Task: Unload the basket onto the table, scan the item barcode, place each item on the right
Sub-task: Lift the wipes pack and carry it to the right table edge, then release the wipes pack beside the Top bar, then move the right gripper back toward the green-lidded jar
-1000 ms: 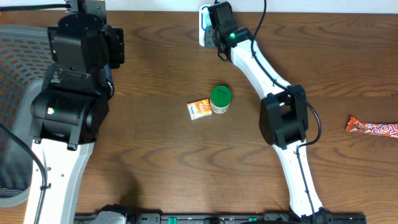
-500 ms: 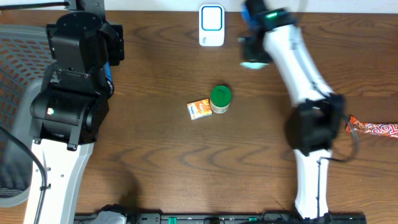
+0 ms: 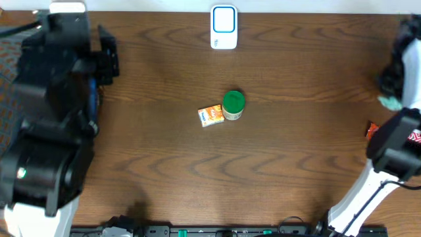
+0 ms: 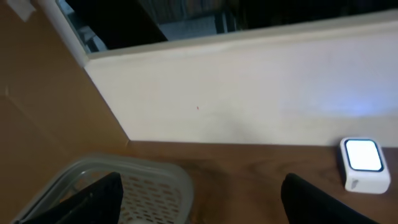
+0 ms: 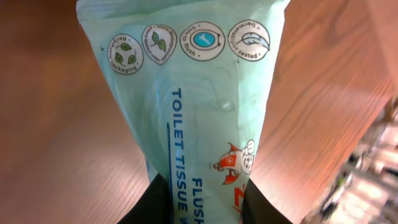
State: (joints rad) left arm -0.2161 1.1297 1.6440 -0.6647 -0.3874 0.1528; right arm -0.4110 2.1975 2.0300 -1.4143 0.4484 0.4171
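Tissue pack (image 5: 193,93) pinched in my right gripper (image 5: 202,208) at the overhead view's right edge, well apart from the scanner (image 3: 223,27) at top centre. Left gripper (image 4: 205,205) wide, empty. Next, I judge: release the pack at the table's right side.

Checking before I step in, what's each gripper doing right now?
Left gripper: open, empty.
Right gripper: shut on the toilet tissue pack.
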